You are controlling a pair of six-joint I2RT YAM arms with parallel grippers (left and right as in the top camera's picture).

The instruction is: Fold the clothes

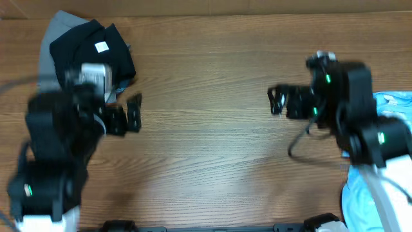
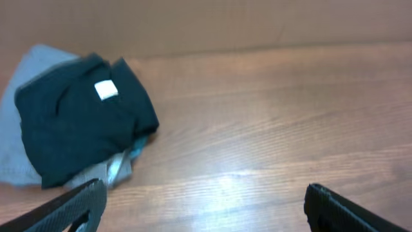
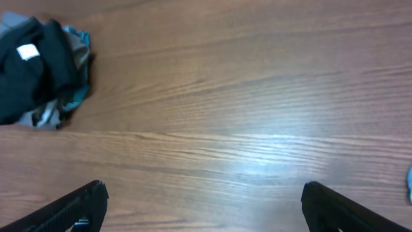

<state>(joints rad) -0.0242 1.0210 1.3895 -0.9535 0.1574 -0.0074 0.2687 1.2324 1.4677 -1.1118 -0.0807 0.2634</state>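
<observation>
T-shirt [image 1: 398, 103] mostly hidden under right arm [image 1: 360, 122]; left end effector [image 1: 135, 114] apart, right end effector [image 1: 275, 100] apart

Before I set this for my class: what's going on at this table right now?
Two robot arms are at a wooden table, set to fold clothes. Neither is holding anything: the left gripper and the right gripper both hang open over bare wood. A black garment lies bundled on a grey garment at the far left corner. A light blue garment lies at the right edge, partly under the right arm. No fold is under way.
</observation>
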